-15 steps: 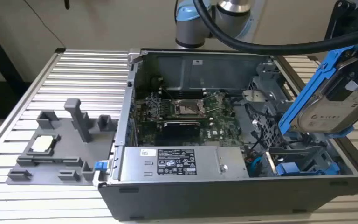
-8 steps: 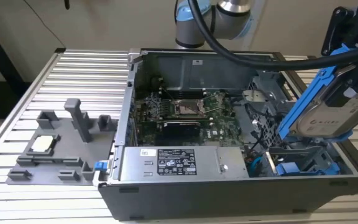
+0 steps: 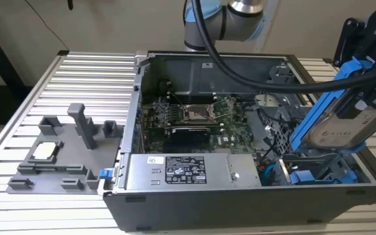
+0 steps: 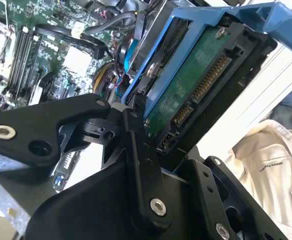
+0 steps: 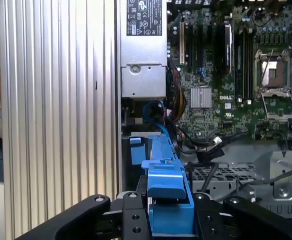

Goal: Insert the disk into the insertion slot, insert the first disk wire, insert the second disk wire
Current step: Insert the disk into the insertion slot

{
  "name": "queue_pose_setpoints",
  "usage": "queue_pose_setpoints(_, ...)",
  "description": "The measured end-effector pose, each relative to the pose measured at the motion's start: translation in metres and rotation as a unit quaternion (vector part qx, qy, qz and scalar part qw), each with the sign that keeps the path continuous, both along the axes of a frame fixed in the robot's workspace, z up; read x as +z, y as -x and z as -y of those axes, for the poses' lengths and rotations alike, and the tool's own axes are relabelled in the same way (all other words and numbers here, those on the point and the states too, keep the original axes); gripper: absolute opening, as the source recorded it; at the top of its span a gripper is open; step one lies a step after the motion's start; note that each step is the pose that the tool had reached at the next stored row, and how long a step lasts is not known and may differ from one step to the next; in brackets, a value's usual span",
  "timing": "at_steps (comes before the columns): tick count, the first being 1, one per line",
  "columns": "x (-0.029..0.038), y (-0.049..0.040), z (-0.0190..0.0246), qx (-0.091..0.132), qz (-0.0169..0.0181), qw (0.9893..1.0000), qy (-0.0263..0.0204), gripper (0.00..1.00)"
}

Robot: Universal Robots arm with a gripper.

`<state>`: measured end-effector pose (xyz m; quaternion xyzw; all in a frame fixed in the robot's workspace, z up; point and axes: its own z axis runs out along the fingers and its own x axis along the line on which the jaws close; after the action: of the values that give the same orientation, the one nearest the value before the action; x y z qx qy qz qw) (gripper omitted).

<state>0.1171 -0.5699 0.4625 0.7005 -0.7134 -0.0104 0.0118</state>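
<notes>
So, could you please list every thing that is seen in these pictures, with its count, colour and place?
disk: one, silver-grey in a blue carrier, held tilted above the case at the exterior view's right.
insertion slot: one, dark grey, in the case corner below the disk.
second blue carrier: one, blue, low in that same corner.
power-supply box: one, silver, along the case's near wall.
motherboard: one, green, on the case floor.
computer case: one, dark grey, open, on the table.
fixture tray: one, grey, on the table at the exterior view's left.
table: one, ribbed silver.
cable: one, black, running from the arm across the case.
arm: one, silver-grey, behind the case.
fingers: two, black, shut on the disk's carrier.
</notes>
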Motion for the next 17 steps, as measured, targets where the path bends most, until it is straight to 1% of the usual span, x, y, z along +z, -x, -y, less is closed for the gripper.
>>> queue_pose_setpoints(12, -0.0137, 0.0, 0.0, 0.009, 0.0011, 1.0, 0.0, 0.33)
queue_pose_setpoints(17, -0.0207, -0.0003, 0.0, 0.014, 0.0015, 0.9999, -0.0001, 0.33)
